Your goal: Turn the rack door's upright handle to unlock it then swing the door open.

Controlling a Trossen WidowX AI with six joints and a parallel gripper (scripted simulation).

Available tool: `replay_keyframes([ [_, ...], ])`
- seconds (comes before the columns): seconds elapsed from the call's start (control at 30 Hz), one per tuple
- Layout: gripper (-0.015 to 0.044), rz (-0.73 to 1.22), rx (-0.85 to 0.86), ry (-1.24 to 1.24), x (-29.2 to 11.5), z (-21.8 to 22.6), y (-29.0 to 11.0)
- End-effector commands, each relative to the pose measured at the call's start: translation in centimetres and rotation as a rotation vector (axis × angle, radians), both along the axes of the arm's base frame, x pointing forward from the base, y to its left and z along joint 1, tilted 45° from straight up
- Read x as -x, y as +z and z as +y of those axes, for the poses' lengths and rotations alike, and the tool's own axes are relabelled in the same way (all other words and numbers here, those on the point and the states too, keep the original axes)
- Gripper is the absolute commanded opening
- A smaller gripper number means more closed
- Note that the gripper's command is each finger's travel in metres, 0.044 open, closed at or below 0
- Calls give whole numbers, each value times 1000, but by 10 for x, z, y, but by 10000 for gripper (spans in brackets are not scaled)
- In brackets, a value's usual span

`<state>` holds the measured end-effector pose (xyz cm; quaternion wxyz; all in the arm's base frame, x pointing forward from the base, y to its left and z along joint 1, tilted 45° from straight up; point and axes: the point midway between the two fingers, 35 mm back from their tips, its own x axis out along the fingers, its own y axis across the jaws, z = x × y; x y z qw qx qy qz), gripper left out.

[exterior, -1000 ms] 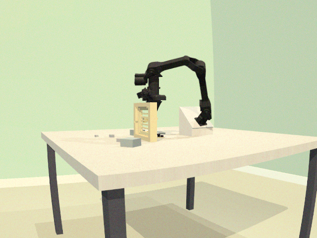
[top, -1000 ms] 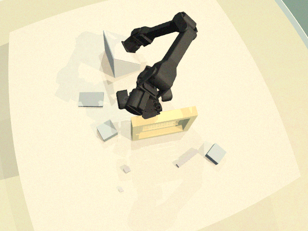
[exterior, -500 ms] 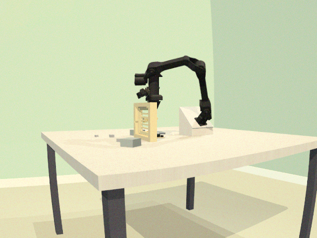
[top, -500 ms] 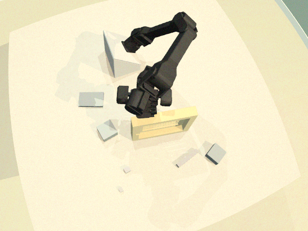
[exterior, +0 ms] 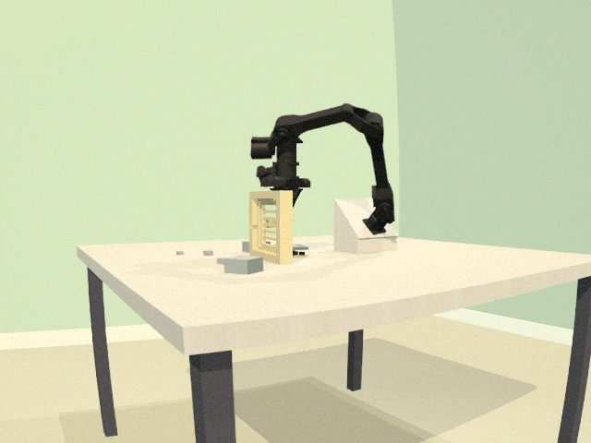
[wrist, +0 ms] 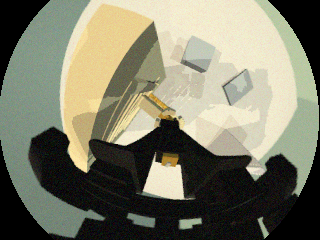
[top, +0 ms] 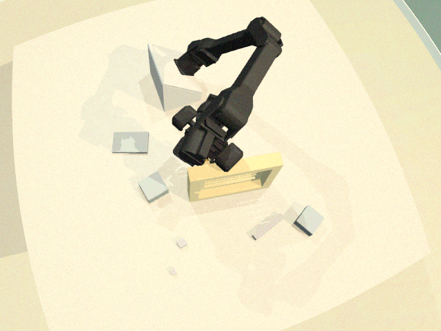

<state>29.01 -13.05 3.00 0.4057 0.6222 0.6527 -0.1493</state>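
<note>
The yellow frame (top: 261, 163) (exterior: 285, 229) (wrist: 95, 55) stands upright on the table. The slatted door shows through the frame's opening in the top view and looks closed or nearly so; its exact angle cannot be told. My gripper (wrist: 168, 131) points down at the frame's arm side and is shut on the handle (wrist: 170, 159), an orange upright piece partly hidden by the fingers. In the wrist view the gripper sits at a slant to the frame. In the exterior view the frame hides the fingertips and most of the handle.
A grey block (top: 153, 187) and a flat grey tile (top: 130, 142) lie to the left. A white wedge (top: 178, 93) (exterior: 355, 238) stands near the arm's base. Another grey block (top: 309, 220) (exterior: 243, 265), a thin strip (top: 267, 225) and two small pieces lie beyond the frame.
</note>
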Motion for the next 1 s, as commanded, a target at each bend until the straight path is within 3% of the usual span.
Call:
replay_keyframes([
  [0.0, 20, 131, -18, -139, 0, 0, 0],
  [0.5, 20, 636, -94, -662, 0, 0, 0],
  [0.97, 20, 658, -98, -685, 0, 0, 0],
])
